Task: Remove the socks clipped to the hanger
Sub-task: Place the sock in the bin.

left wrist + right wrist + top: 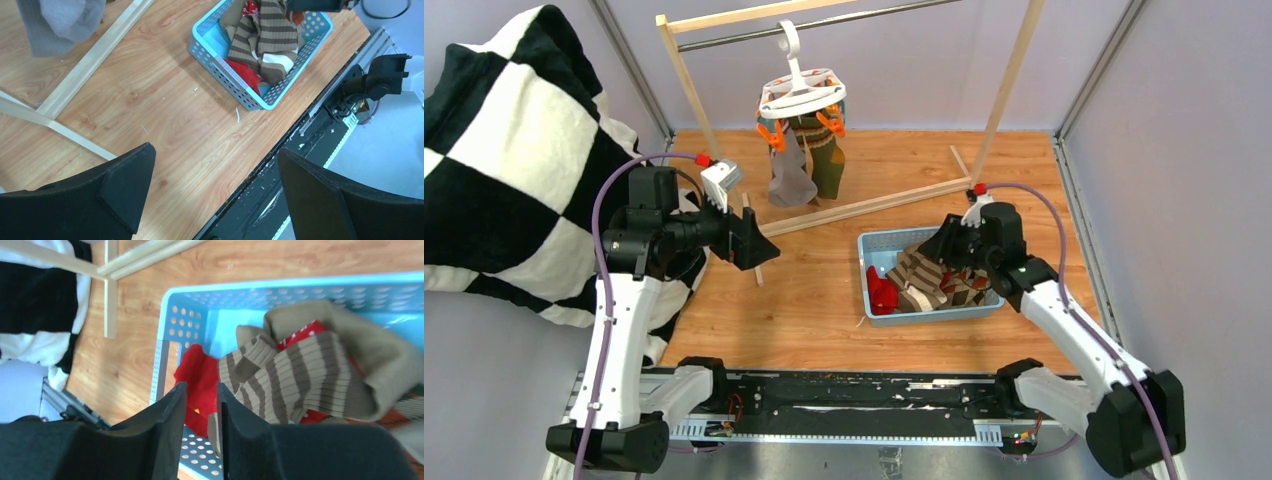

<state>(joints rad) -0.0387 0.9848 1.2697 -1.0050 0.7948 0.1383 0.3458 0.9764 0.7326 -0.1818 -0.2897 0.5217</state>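
Note:
The white hanger point(801, 95) hangs by its hook from the rack rod, orange clips below it. A grey sock point(790, 180) and an olive green sock point(829, 165) dangle from its clips; the grey sock point(60, 20) also shows in the left wrist view. A taupe striped sock point(300, 375) and a red sock point(197, 370) lie in the blue basket point(879, 245). My right gripper point(201, 385) hovers over the basket, open, a narrow gap with nothing between the fingers. My left gripper point(215, 147) is wide open and empty above the table, left of the basket.
The wooden rack point(1014, 70) stands at the back, its base rail point(874, 205) running just behind the basket. A black-and-white checkered blanket point(514, 150) drapes over the left side. The black mounting rail point(844, 395) runs along the table's near edge.

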